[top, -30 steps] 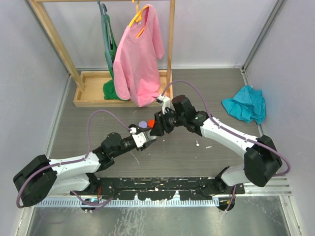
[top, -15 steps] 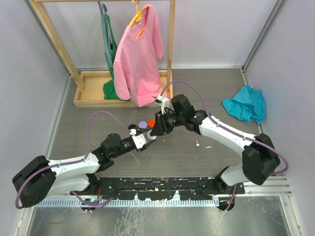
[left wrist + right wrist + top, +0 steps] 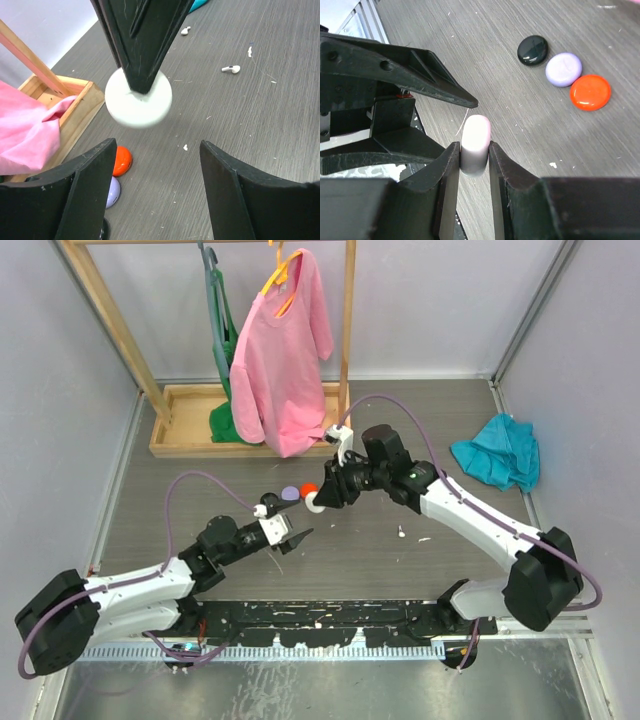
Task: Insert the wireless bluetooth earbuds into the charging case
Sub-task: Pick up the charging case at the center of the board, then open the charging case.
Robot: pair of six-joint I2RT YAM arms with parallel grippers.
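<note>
Obs: right gripper (image 3: 473,150) pinches the white case (image 3: 476,131) across its faces. The left gripper (image 3: 157,150) gapes, empty. The white earbuds (image 3: 231,68) lie loose on the table (image 3: 280,115), probably light, slick and rigid; best pinched across the stem.

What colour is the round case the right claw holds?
The case is white, clearest in left wrist view.
</note>
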